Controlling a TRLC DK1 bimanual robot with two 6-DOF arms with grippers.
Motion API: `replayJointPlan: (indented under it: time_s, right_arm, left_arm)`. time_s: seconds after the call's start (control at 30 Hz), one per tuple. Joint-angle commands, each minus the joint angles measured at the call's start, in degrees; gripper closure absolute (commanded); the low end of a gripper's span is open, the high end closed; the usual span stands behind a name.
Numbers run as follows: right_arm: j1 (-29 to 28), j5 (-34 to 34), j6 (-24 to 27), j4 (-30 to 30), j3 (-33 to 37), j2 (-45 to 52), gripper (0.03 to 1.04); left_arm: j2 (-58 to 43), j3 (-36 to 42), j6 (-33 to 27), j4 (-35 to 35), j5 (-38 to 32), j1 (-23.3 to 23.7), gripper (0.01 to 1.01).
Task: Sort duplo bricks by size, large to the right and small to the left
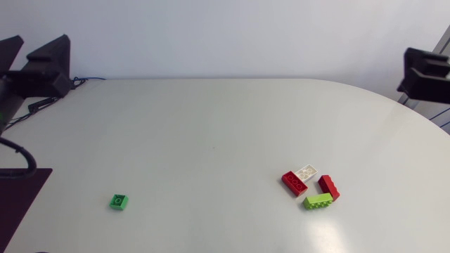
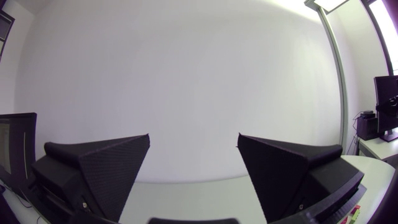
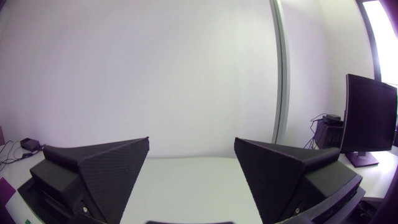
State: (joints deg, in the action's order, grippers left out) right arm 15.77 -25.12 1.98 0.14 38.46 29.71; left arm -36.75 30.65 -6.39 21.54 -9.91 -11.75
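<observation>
small green brick [image 1: 119,202]: square, small; found on the left part of the surface [image 1: 211,126], near edge, well apart from all other bricks.
lime green brick [image 1: 318,201]: long, large; right side, nearest of a tight cluster, laid against the outer red brick [image 1: 329,186].
inner red brick [image 1: 294,183]: long, large; set just beside the outer one, toward the middle.
white brick [image 1: 306,171]: farthest of the cluster, touching the inner red brick.
left tool [image 2: 194,135]: at the far left edge, fingers spread wide, nothing held.
right tool [image 3: 192,140]: at the far right edge, spread wide, nothing held.
progress: sorting judged done; large ones are grouped right, the small one left, nothing seen left to move.
</observation>
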Motion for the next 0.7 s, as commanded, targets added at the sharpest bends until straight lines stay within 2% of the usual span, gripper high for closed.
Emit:
replayJointPlan:
  time_s: [0.0, 0.17, 0.4, 0.5, 0.67]
  right_arm:
    - [0.3, -0.7, 4.2, 2.8, -6.2, -7.9, 0.08]
    - [-0.4, -0.8, 7.9, 4.9, -13.8, -20.0, 0.08]
    - [-4.2, -0.9, 8.0, 4.9, -18.0, -28.6, 0.08]
    - [-4.6, -0.7, 8.0, 5.0, -20.0, -30.2, 0.08]
    - [-4.6, -0.6, 7.5, 6.6, -22.9, -30.2, 0.08]
  left_arm:
    - [4.6, -5.1, -0.3, 2.2, -0.7, 1.6, 0.044]
    - [13.8, -12.6, -0.8, 4.8, -0.6, 5.1, 0.044]
    - [26.1, -17.6, 0.2, 5.2, -1.0, 10.9, 0.044]
    - [31.4, -20.8, 0.2, 6.0, -1.0, 12.2, 0.044]
    - [37.5, -27.0, 0.0, 7.6, -1.0, 11.7, 0.044]
